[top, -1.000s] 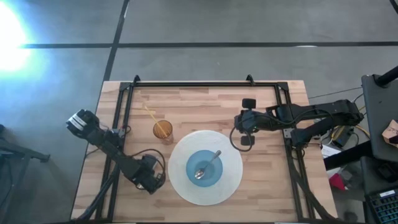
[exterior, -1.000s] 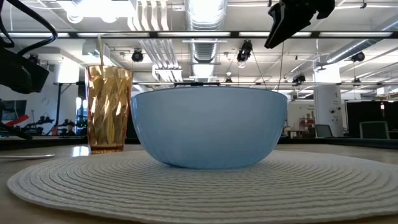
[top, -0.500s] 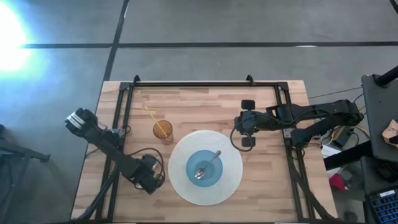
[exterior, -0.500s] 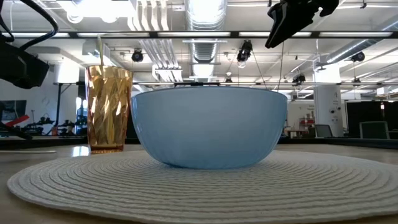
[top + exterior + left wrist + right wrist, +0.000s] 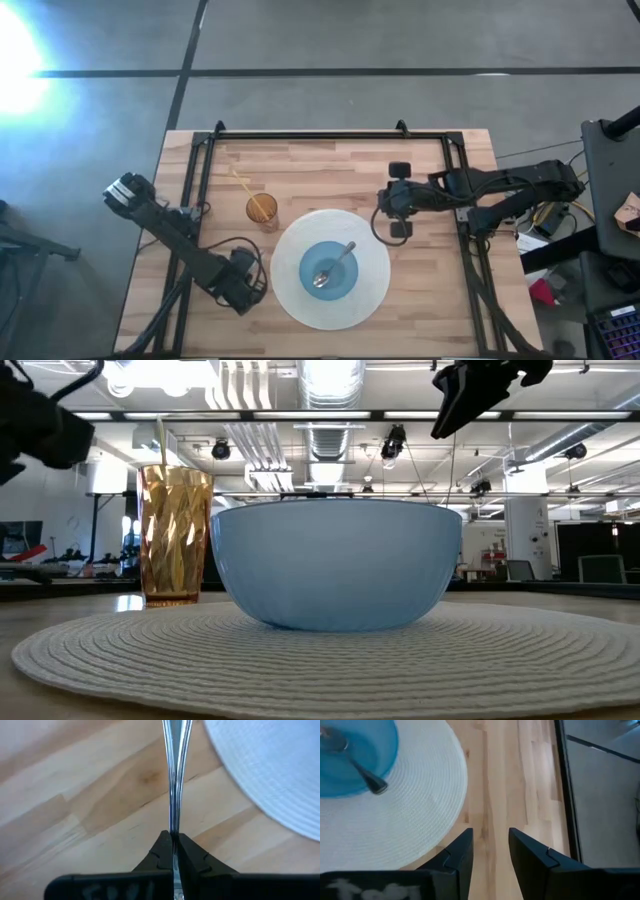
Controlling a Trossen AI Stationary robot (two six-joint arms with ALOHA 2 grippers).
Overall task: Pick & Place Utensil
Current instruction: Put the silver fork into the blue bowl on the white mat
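A thin silver utensil [image 5: 175, 775], seen edge-on, sticks out ahead of my left gripper [image 5: 173, 837], which is shut on it. This gripper [image 5: 238, 288] is near the table's near left corner, beside the white round placemat [image 5: 370, 290]. A blue bowl [image 5: 330, 268] stands in the middle of the placemat, with a spoon [image 5: 335, 265] resting inside. My right gripper [image 5: 398, 200] hovers open over the wood just beyond the placemat's far right edge, high in the low view [image 5: 480, 390]. My left gripper pinches the utensil's narrow stem [image 5: 174, 831] between its two fingertips [image 5: 161, 847], with the fingers lying along it. The utensil stands on edge and runs straight ahead past the fingertips, over the wood beside the placemat; its far end leaves the picture. None of it shows on the table in the low view.
An amber ribbed cup [image 5: 262, 210] with a straw stands on the wood to the far left of the placemat, tall in the low view [image 5: 175, 535]. Black rails [image 5: 465, 230] run along the table's left, right and far sides. Bare wood lies around the placemat.
My left gripper has risen, as the low view shows, still shut on the utensil. The thin bright line that lay on the table at the low view's left is gone, so the utensil has come up with it. The right arm has kept still.
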